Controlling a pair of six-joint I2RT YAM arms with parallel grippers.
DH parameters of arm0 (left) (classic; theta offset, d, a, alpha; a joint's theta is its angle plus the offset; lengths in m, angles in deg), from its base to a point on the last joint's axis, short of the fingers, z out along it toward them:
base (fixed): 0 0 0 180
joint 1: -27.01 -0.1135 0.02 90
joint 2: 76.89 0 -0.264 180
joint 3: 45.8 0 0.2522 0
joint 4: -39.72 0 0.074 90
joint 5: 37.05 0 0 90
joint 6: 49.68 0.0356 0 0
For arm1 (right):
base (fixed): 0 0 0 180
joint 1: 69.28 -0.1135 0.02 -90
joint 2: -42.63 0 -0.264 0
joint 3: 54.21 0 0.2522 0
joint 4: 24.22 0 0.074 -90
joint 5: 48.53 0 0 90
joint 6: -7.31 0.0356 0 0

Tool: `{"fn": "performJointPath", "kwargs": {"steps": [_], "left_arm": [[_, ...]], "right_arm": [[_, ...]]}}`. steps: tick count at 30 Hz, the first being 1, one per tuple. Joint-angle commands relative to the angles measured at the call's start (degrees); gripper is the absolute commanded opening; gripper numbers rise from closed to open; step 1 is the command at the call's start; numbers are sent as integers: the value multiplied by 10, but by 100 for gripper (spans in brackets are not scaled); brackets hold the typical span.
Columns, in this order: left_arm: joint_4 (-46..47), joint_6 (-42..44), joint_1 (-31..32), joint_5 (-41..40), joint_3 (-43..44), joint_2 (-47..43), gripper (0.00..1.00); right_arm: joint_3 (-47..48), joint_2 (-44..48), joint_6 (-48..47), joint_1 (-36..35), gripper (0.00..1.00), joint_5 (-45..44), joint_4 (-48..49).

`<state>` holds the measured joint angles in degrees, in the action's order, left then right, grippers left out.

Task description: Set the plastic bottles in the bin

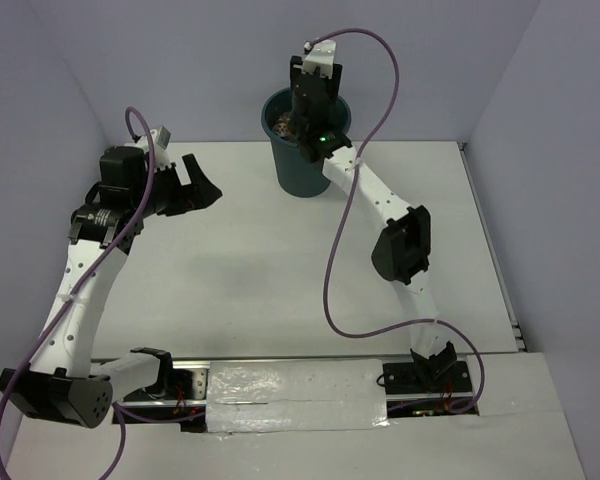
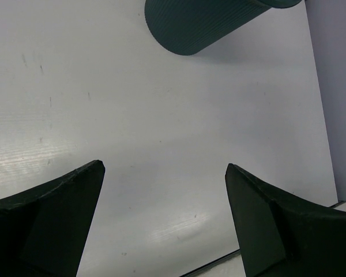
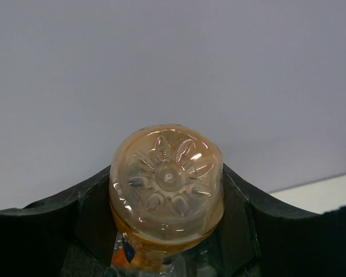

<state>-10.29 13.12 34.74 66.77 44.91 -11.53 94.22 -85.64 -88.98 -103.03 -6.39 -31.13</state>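
The dark teal bin [image 1: 302, 172] stands at the back middle of the table. My right gripper [image 1: 308, 112] is over its mouth. In the right wrist view the right gripper [image 3: 168, 190] is shut on the larger orange bottle [image 3: 165, 167]. The bottle's moulded base faces the camera and a bit of dark blue label [image 3: 127, 251] shows below. Something clear shows under it. Brownish and clear shapes [image 1: 279, 122] lie inside the bin. My left gripper [image 1: 198, 190] is open and empty over the left of the table. Its view [image 2: 164, 173] shows bare table and the bin's side [image 2: 202, 23].
Lilac walls close in the white table [image 1: 280, 260] at the back and both sides. A purple cable [image 1: 342, 230] loops along the right arm. A taped strip [image 1: 295, 395] runs along the near edge between the arm bases.
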Motion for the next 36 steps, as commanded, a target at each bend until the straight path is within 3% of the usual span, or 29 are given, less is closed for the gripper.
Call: {"fn": "performJointPath", "kwargs": {"steps": [1,4,8,12,16,22,36], "left_arm": [[20,2,-6,14,-9,-6,99],[26,1,-8,17,-20,-8,99],[32,2,-10,22,-31,-9,99],[34,3,-10,23,-36,-9,99],[36,2,-10,28,-42,-12,99],[41,3,-12,31,-45,-16,99],[46,2,-12,48,-47,-12,99]], "right_arm": [[8,-11,-72,-10,47,-16,96],[-20,-27,-116,-23,52,-27,120],[-65,-14,-90,-29,58,-22,114],[-88,13,-73,-38,50,-17,107],[-136,49,-112,-54,51,-26,167],[-125,84,-131,-57,51,-34,185],[-122,107,-119,-59,51,-20,30]]}}
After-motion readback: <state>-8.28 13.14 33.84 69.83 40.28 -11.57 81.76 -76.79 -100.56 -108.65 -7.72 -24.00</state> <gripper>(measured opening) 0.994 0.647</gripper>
